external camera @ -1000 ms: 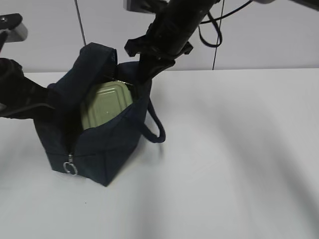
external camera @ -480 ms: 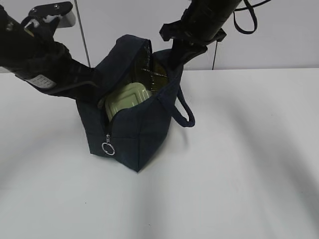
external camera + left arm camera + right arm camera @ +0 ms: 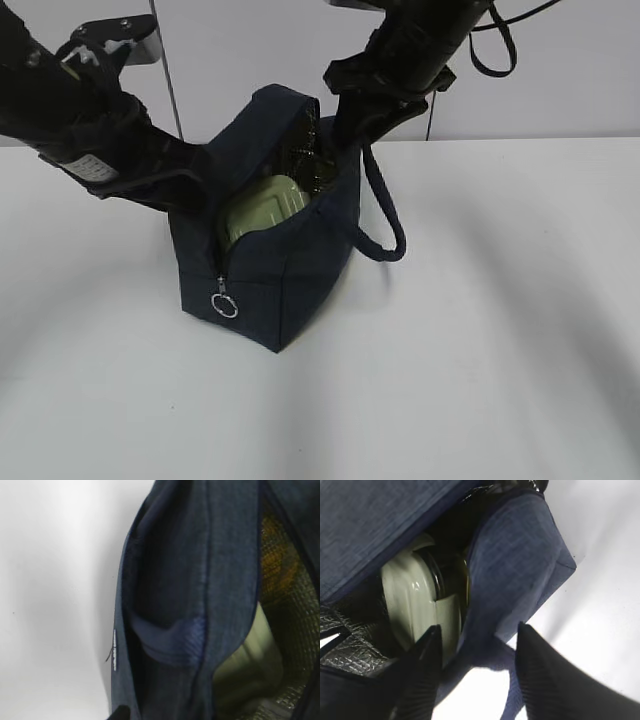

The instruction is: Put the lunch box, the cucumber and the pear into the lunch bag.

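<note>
**Lunch box sits inside open navy bag**

A boxy dark navy fabric lunch bag (image 3: 285, 260) stands on a white table (image 3: 500, 330), its zip parted and silver ring pull (image 3: 225, 306) hanging at the front. Inside it, the pale sage-green lid of the clear lunch box (image 3: 262, 207) shows. The right gripper (image 3: 475, 645) straddles the bag's far rim, fingers spread. The left gripper (image 3: 195, 185) presses at the bag's left wall; whether it is open cannot be told. An orange-yellow shape (image 3: 280, 560) glimmers deep inside.

The lunch bag (image 3: 270, 280) hides most of the lunch box (image 3: 262, 208); the left claw sits in view at the bag's left edge.
</note>
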Controlling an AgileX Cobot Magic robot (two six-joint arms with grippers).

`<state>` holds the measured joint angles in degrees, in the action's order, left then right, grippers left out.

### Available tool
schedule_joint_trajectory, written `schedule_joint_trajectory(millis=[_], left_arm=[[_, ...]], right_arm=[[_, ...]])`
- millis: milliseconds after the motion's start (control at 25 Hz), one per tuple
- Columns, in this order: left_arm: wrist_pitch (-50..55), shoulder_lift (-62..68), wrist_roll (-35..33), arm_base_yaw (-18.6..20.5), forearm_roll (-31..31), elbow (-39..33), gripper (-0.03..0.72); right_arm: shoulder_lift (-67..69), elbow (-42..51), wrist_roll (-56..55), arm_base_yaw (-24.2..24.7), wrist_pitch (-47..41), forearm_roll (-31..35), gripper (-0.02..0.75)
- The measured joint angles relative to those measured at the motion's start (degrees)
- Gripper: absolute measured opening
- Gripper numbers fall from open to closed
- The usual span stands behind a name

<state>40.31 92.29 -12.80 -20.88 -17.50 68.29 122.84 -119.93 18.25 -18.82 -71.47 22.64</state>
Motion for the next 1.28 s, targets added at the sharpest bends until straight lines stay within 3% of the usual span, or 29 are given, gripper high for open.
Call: schedule_joint_trajectory(millis=[200, 320, 480, 640, 760, 880, 1000, 1280], left_arm=[[-0.21, -4.78, -2.64, 0.00, 0.00, 0.00, 0.354], [-1.51, -8.12, -3.83, 0.00, 0.00, -0.52, 0.357], [-4.02, -12.60, -5.21, 0.00, -0.56, -4.28, 0.358], [-7.42, -17.15, -7.02, 0.00, -1.67, -10.78, 0.358], [-8.21, -20.10, -7.59, 0.00, -2.13, -14.05, 0.358], [-8.39, -21.82, -7.72, 0.00, -2.24, -14.96, 0.355], [-8.58, -22.57, -7.85, 0.00, -2.34, -15.02, 0.347], [-7.96, -22.68, -7.85, 0.00, -2.40, -15.20, 0.343]], right_arm=[[-3.15, 0.00, -0.74, 0.24, 0.00, -4.70, 0.381], [-7.42, 0.54, -1.48, 0.24, 0.00, -7.81, 0.338], [-15.07, 8.86, -1.07, -0.30, 2.18, -6.04, 0.254], [-26.85, 31.75, 0.98, -4.13, 18.77, -4.57, 0.217], [-36.85, 51.75, 2.25, -8.04, 40.37, -3.85, 0.212], [-43.89, 65.29, 2.49, -9.61, 55.20, -2.00, 0.210], [-45.97, 71.12, 2.49, -9.61, 61.19, -1.26, 0.209], [-46.20, 73.43, 3.63, -10.76, 63.46, 0.31, 0.207]])
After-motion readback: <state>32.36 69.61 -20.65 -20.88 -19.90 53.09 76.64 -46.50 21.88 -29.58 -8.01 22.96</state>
